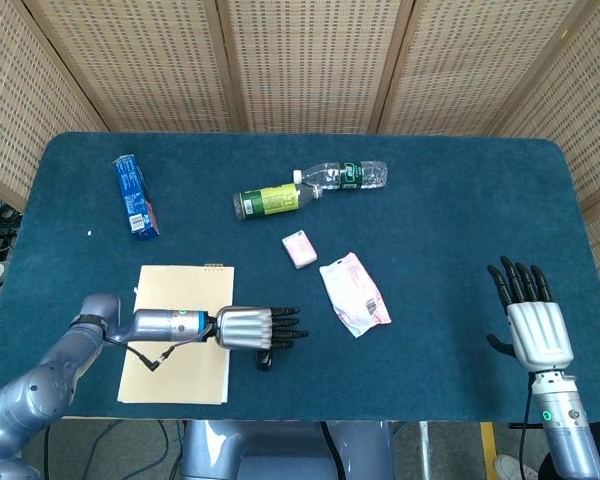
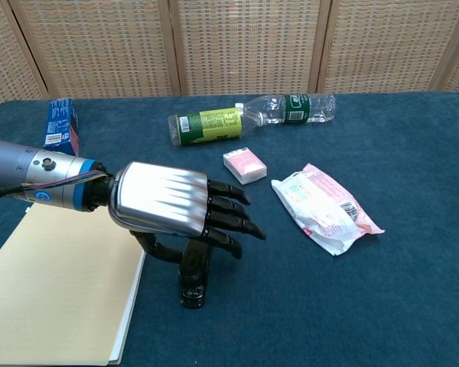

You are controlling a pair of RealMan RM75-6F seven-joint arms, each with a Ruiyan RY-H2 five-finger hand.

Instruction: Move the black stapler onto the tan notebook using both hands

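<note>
The black stapler (image 1: 266,359) (image 2: 193,281) lies on the blue tabletop just right of the tan notebook (image 1: 180,290) (image 2: 53,290). My left hand (image 1: 248,328) (image 2: 164,206) hovers over the stapler's far half with fingers stretched out to the right, hiding most of it. Its thumb hangs down along the stapler's left side; I cannot tell if it touches. Only the stapler's near end shows. My right hand (image 1: 535,322) is far off at the table's right front, fingers spread, holding nothing. The chest view does not show it.
A blue box (image 1: 136,195) (image 2: 60,122) lies at the back left. Two plastic bottles (image 1: 268,200) (image 1: 345,176) lie at the back centre. A small pink box (image 1: 300,249) and a pink-white packet (image 1: 354,294) sit right of the stapler.
</note>
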